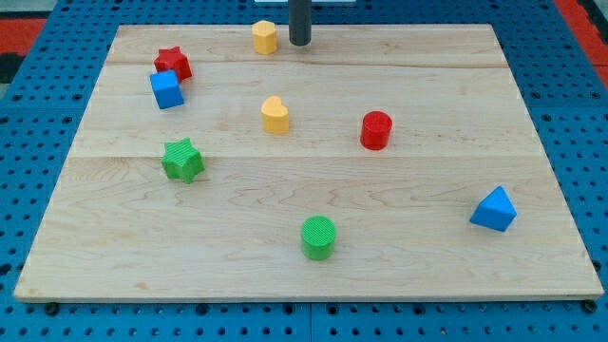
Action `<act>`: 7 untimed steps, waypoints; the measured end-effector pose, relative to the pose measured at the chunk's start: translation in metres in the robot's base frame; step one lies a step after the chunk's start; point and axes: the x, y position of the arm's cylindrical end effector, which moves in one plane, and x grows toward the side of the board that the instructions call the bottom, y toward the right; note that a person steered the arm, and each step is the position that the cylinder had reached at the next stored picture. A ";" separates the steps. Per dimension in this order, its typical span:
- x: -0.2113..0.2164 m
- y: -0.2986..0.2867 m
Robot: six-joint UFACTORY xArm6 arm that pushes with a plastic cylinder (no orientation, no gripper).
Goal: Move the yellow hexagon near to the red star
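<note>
My tip is a bare rod with no jaws to open or close. It stands on the board at the top edge, near the middle, just to the right of the yellow hexagon. It does not touch the hexagon; the gap is small but clear.

The hexagon sits at the top edge, slightly left of centre. The red star lies well apart from it, toward the top-left corner and a little lower. A blue cube touches the star on its lower side.

The tip is on the correct side for a leftward push, but several things could go wrong, as I judge it:

- The hexagon is almost on the top edge. A push angled even slightly upward could send it off the board.
- A contact off the block's centre could turn the hexagon and let it slip round the rod.
- The star is lower than the hexagon, so a purely leftward push would pass above it; the line needs a slight downward slant.
- Pushing too far would knock the star into the cube and shift both.

A second yellow block, rounded on top, sits near the board's middle and must not be mistaken for the target. The other blocks are well clear.
</note>
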 end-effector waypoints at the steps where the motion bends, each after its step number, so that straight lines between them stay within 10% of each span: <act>1: -0.008 -0.019; 7: 0.009 -0.120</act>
